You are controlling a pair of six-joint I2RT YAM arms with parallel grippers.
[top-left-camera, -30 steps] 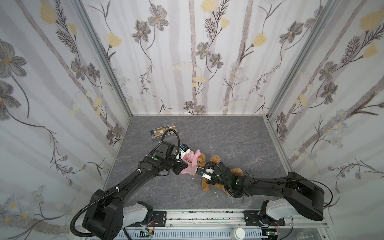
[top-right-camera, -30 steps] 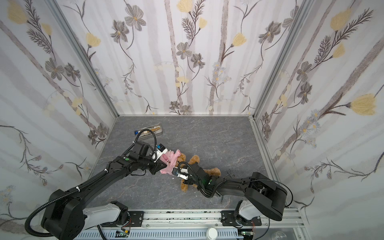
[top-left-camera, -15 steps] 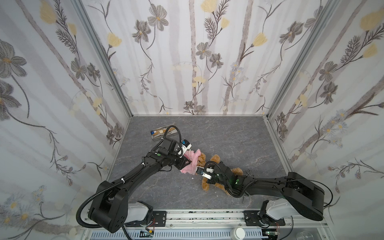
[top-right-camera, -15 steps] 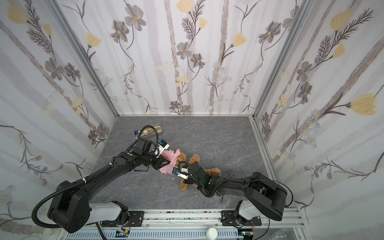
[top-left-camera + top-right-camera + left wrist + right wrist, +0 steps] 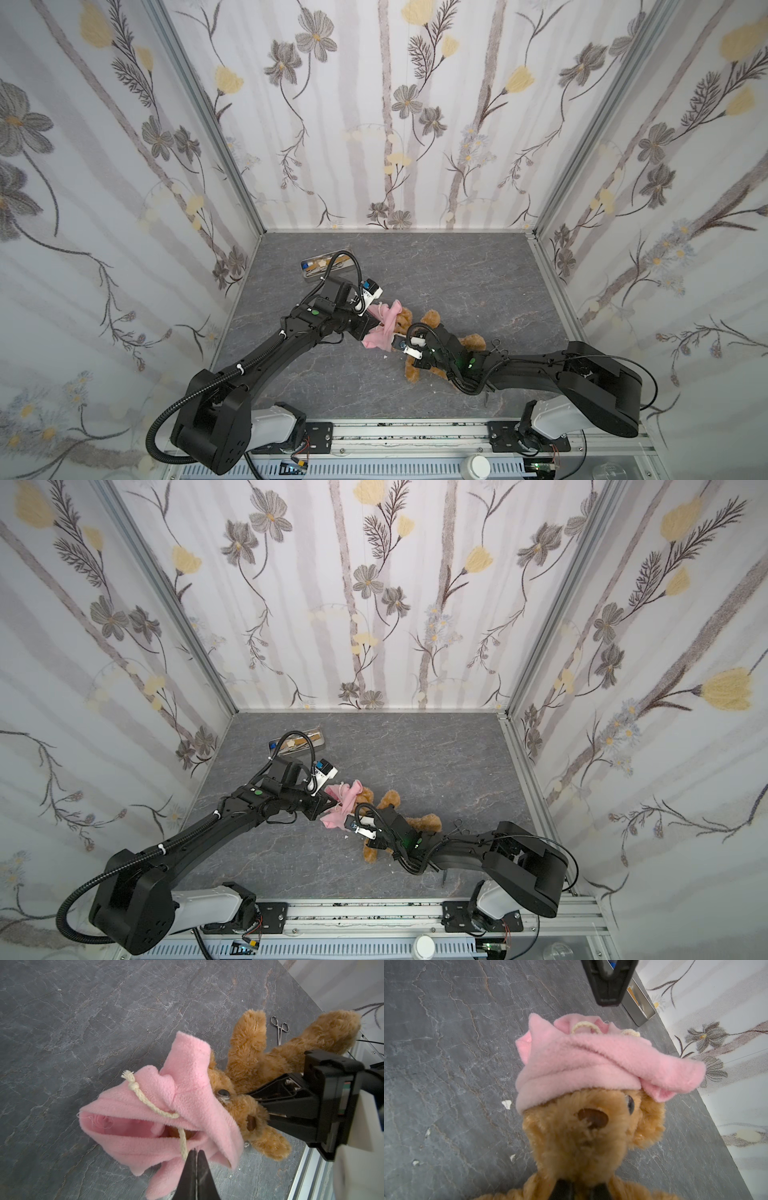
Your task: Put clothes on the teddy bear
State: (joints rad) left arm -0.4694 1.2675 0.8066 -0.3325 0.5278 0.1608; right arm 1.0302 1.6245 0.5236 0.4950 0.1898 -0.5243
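The golden-brown teddy bear (image 5: 430, 319) (image 5: 390, 799) lies on the grey floor, and a pink fleece shirt (image 5: 384, 328) (image 5: 343, 808) is bunched over the top of its head. One eye and the nose show below the shirt's hem (image 5: 581, 1059). My right gripper (image 5: 580, 1188) (image 5: 256, 1105) is shut on the bear's fur just under its chin. My left gripper (image 5: 195, 1152) (image 5: 609, 1002) is shut, its tips at the shirt's edge beside a cream cord (image 5: 145, 1101). In the right wrist view a small gap shows between those tips and the shirt.
A metal tray (image 5: 328, 266) (image 5: 639, 1009) of small tools stands behind the left arm near the left wall. Steel forceps (image 5: 279, 1028) (image 5: 496, 347) lie on the floor by the bear's legs. White crumbs (image 5: 506, 1104) dot the floor. Walls close in three sides.
My left wrist shifted a little toward the back and returned beside the shirt, whose folds sit slightly differently. The right arm and the bear have stayed in place.
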